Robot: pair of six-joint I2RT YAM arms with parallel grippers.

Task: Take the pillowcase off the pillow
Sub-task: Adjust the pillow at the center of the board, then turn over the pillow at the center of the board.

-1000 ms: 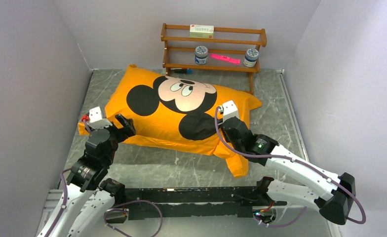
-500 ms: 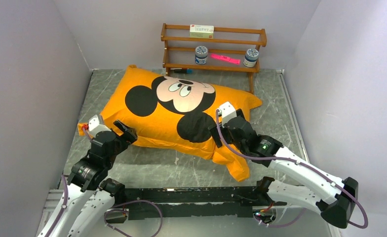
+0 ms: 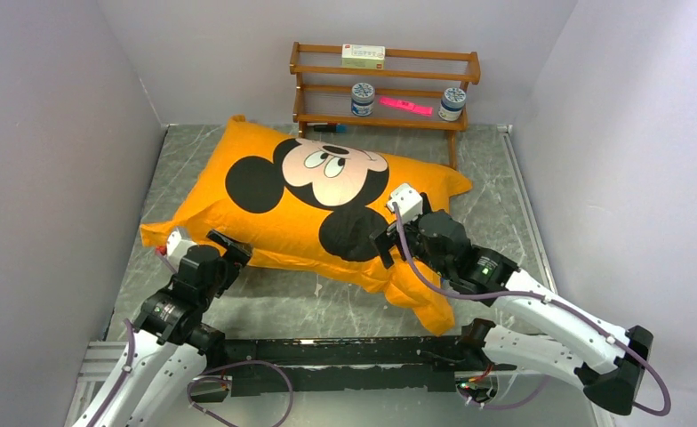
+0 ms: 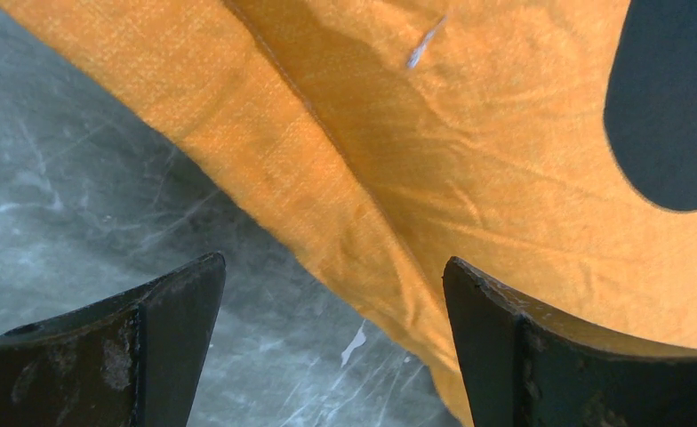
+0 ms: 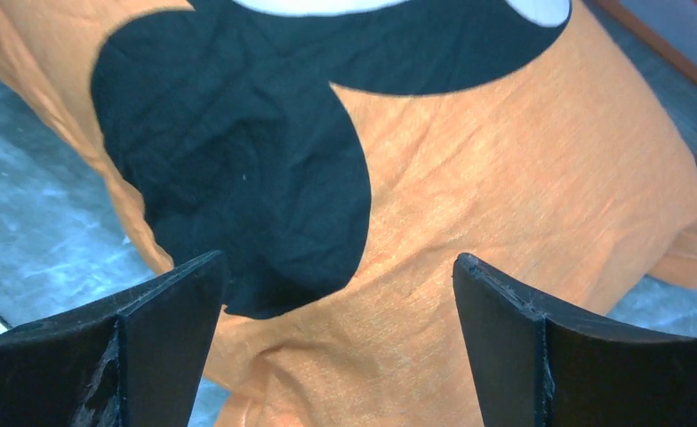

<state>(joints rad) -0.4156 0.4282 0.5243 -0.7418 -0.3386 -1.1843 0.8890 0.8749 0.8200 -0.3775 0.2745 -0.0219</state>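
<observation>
From above, my left gripper point(image 3: 230, 245) stands wide and empty at the near-left edge of the pillowcase point(image 3: 229, 209). The orange hem lies just ahead of its tips. My right gripper point(image 3: 384, 242) is also spread wide and holds nothing. It hangs over the near-right part of the cover, with a slack orange corner point(image 3: 429, 307) trailing back toward my base, behind and to the right of those jaws. The pillow is wholly hidden inside and fills the cover plump. I cannot see where the opening is, though I judge that limp corner the likeliest place.

In the left wrist view, a stitched seam point(image 4: 327, 169) runs diagonally across the gap between my fingers. There is fabric ahead and to the right, and bare table point(image 3: 274, 298) to the left. I judge it best to close on that thin edge alone, cloth without stuffing.

In the right wrist view, the black ear print point(image 5: 238, 160) sits ahead of my left finger, with plain orange ahead of the right. The cloth there is slack and wrinkled, but a pinch could still catch the pillow too. The loose corner behind looks the better hold.

The grey marbled top looks slick, so I expect the whole bundle to slide unless one arm pins it. Walls stand close on both sides. Beyond the jaws is a wooden shelf point(image 3: 385, 84) holding jars point(image 3: 362, 98), so the free room lies toward me.
</observation>
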